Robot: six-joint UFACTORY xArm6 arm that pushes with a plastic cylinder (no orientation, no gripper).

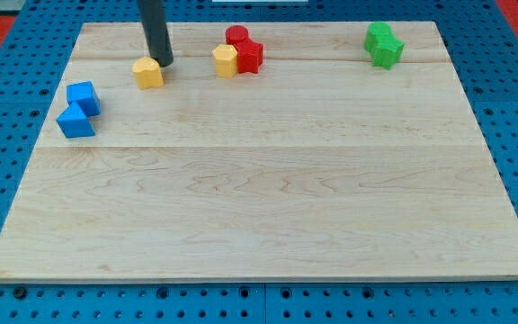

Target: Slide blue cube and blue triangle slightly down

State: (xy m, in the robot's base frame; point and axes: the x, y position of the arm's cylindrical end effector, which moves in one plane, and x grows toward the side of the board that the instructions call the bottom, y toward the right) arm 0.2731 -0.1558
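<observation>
The blue cube [84, 96] sits near the left edge of the wooden board [268, 207], touching the blue triangle [75, 121] just below it. My tip [165, 63] is at the view's upper left, right beside the upper right of a yellow block [148, 72]. The tip is well to the right of and above the two blue blocks, not touching them.
A yellow block [226, 60] touches a red block [249, 57], with a red cylinder [236, 37] behind them at top centre. Two green blocks [383, 43] sit together at the top right. Blue pegboard surrounds the board.
</observation>
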